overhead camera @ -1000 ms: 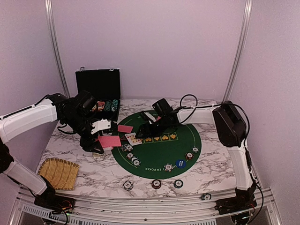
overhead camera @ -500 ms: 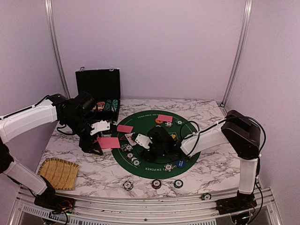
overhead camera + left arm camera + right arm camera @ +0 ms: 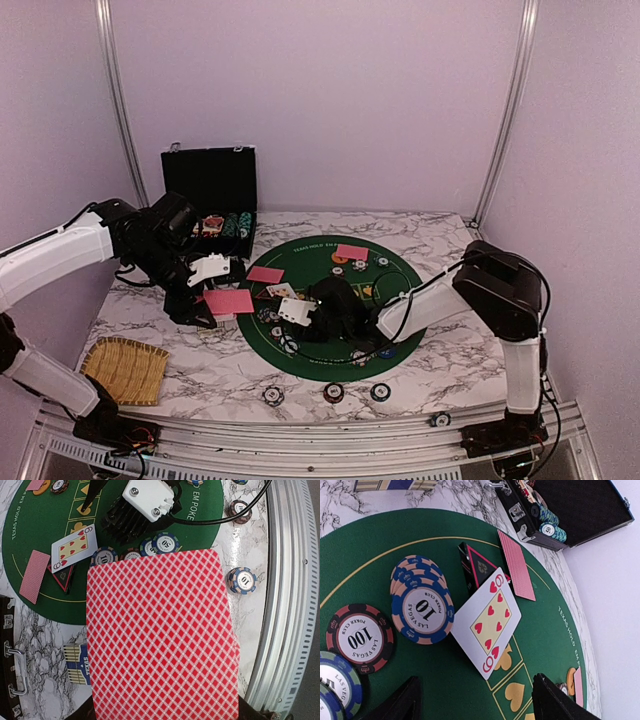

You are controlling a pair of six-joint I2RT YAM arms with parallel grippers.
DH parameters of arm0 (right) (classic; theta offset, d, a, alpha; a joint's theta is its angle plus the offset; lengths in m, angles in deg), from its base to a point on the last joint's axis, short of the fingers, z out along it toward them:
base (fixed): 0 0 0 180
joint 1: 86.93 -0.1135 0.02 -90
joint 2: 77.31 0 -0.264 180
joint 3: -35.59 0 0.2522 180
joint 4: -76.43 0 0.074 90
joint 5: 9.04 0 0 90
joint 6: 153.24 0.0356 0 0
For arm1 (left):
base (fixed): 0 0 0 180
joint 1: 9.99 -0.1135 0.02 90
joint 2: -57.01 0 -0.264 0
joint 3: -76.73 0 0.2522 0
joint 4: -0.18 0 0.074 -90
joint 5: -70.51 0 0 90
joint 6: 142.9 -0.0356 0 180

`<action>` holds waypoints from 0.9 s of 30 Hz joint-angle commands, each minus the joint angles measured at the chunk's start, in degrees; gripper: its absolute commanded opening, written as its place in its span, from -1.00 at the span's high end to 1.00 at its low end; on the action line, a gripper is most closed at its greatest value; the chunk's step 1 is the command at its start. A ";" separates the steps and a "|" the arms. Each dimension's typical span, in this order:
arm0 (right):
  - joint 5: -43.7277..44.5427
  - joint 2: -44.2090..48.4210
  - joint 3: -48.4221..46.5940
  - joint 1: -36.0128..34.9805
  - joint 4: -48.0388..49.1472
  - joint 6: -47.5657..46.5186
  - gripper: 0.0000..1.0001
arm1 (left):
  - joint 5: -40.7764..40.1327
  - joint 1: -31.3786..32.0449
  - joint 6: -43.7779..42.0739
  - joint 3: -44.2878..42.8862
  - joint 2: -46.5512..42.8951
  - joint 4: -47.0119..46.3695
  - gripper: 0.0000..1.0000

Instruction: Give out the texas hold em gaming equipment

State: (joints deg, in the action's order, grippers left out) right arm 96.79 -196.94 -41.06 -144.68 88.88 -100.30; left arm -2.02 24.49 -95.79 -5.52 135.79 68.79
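L gripper (image 3: 207,305) was pinched tight on a red card (image 3: 229,301), held flat, back up, just off the left edge of the felt (image 3: 405,290) and over the marble (image 3: 460,350). Card's long axis ran straight out from the fingers toward the felt.

R gripper (image 3: 475,682) hung low over the felt w/ fingers spread, nothing btwn them. 6 of hearts (image 3: 487,625) lay face up just ahead of it, roughly centred btwn the two fingers. Its long axis slanted away toward the case (image 3: 580,510), far corner overlapping the triangle btn (image 3: 479,566). R arm was clearly nearer the 6; L was busy w/ its own card. Judged: R would need to go fwd and down, jaws across the 6's short side.

Counts:
- Cards: 4, i.e. 1 held, the 6, 2 more back-up on the felt.
- Btns: 1 triangle btn, 1 orange btn (image 3: 569,676), 1 blue btn.
- Chips (image 3: 333,392): 3 in a row on marble at near edge, 1 by the rail. Those on felt and in case too bunched to count.
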 commanded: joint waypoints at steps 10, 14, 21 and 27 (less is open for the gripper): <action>-1.26 -5.69 -5.00 -0.25 -0.05 -5.71 -0.29 | -0.28 -0.47 -0.60 0.23 -3.35 2.61 1.00; -0.80 -7.37 -6.45 -0.23 -0.86 -7.57 -0.19 | 0.00 -0.47 -0.59 -0.53 -3.53 2.97 1.00; -0.76 -8.86 -7.59 -0.15 -3.02 -9.04 0.15 | -0.15 -0.47 -0.71 -1.22 -3.30 3.33 1.00; -0.26 -9.70 -8.86 -0.22 -4.54 -8.92 0.62 | -0.27 -0.47 -0.83 -1.21 -3.17 3.36 1.00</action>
State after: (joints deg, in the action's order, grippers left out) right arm 95.44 -204.50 -48.91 -144.84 88.99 -108.82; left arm -2.59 24.38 -95.81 -5.41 133.80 70.36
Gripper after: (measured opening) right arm 0.232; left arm 0.658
